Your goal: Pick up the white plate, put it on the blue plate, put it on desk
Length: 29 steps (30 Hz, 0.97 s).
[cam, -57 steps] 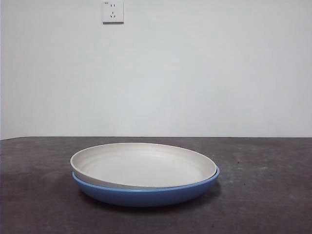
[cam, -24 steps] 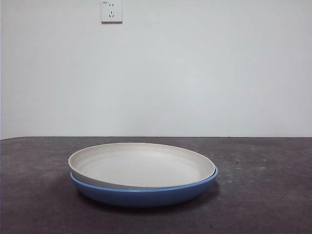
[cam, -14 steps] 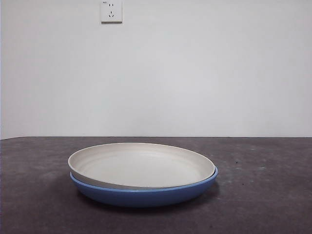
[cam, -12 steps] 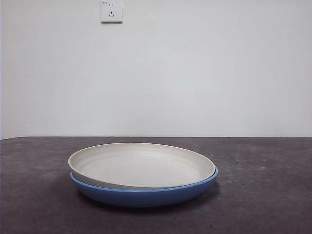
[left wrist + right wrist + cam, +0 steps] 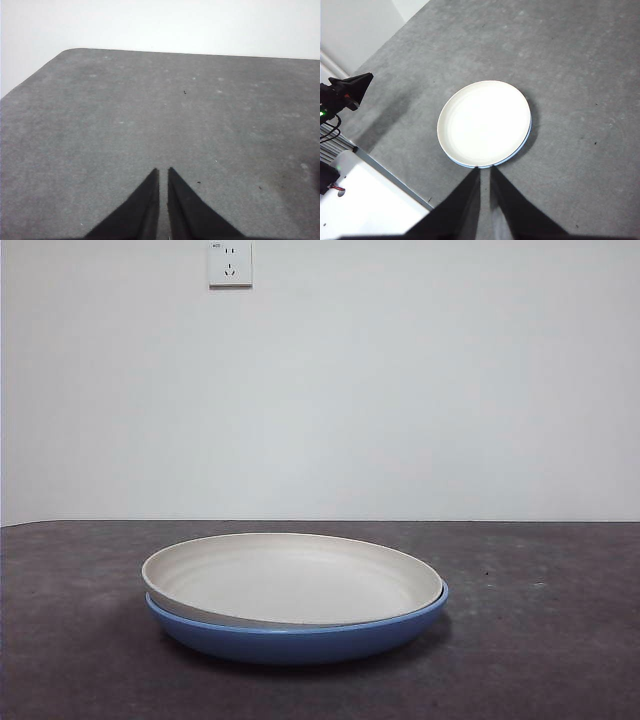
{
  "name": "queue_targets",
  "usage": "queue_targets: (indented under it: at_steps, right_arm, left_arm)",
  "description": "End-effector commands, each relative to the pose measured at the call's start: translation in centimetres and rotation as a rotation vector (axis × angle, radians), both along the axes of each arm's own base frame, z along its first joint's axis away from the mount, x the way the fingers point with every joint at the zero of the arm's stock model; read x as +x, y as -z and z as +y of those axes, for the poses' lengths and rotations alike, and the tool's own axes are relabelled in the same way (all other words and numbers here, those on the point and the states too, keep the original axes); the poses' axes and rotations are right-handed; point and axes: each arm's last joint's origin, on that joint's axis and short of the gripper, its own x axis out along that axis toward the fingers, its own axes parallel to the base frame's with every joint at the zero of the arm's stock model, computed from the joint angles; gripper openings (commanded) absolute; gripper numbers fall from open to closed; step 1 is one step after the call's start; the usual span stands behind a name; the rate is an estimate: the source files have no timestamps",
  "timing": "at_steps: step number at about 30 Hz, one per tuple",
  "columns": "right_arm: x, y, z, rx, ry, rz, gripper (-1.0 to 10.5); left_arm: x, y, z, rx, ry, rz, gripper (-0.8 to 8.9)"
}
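- Front view: the white plate (image 5: 292, 578) sits nested in the blue plate (image 5: 300, 638), offset slightly to the left, both resting on the desk (image 5: 540, 640). A wall socket (image 5: 230, 263) is mounted high on the wall. No arm in frame.
- Left wrist view: the left gripper (image 5: 163, 172) hangs over bare desk (image 5: 150, 110), jaws clenched together, holding nothing.
- Right wrist view: the right gripper (image 5: 485, 171) is raised high above the stacked plates, jaws nearly together and empty; white plate (image 5: 484, 122) covers the blue plate (image 5: 522, 146), which shows only as a thin rim.

round cream plate (image 5: 290, 580): smooth, matt | round blue plate (image 5: 300, 638): smooth, glossy | dark grey-brown tabletop (image 5: 540, 640): matt, mottled, faintly grainy
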Motion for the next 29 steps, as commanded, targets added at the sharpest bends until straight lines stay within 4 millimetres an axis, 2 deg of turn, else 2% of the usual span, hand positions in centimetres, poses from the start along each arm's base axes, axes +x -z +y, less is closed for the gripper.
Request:
queue_targets:
  at_steps: [1,12,17,21,25,29]
  right_arm:
    - [0.0,-0.5,0.0,0.011,-0.008,-0.018,0.3]
    - [0.0,-0.5,0.0,0.012,-0.007,-0.020,0.3]
    - [0.7,0.4,-0.1,-0.005,0.070,-0.037,0.3]
    - [2.3,3.2,-0.8,-0.020,0.225,-0.219,0.3]
    - [3.8,8.2,-1.8,0.008,0.417,-0.414,0.3]
    - [4.5,13.1,-2.8,-0.028,0.532,-0.520,0.3]
  left_arm:
    - [0.1,0.7,0.0,0.013,-0.002,0.025,0.28]
    - [0.1,0.7,0.0,0.013,-0.002,0.025,0.28]
    - [0.1,0.7,0.0,0.013,-0.002,0.025,0.28]
    - [0.1,0.7,0.0,0.013,-0.002,0.025,0.28]
    - [0.1,0.7,0.0,0.013,-0.002,0.025,0.28]
    - [0.1,0.7,0.0,0.012,-0.002,0.025,0.28]
